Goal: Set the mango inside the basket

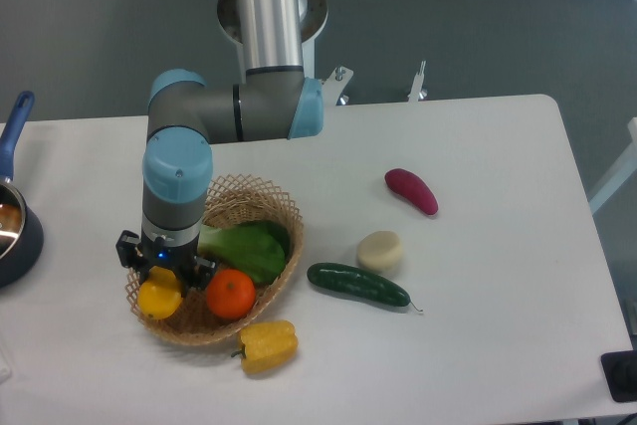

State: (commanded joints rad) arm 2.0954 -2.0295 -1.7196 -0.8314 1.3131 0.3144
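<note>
The mango [159, 299] is a smooth yellow-orange fruit at the left end of the wicker basket [284, 208], just inside its rim. My gripper [165, 274] points down at a slight tilt right over it, and its dark fingers flank the mango's top, so it looks shut on the mango. The fingertips are hidden behind the fruit and the gripper body. I cannot tell whether the mango rests on the basket floor or hangs just above it.
The basket also holds a green leafy vegetable [246, 248] and an orange [231, 294]. A yellow bell pepper [267, 345] lies just in front of the basket. A cucumber [358, 285], a pale round item [380, 251] and a purple sweet potato [412, 191] lie to the right. A blue pot [12, 226] stands at the left edge.
</note>
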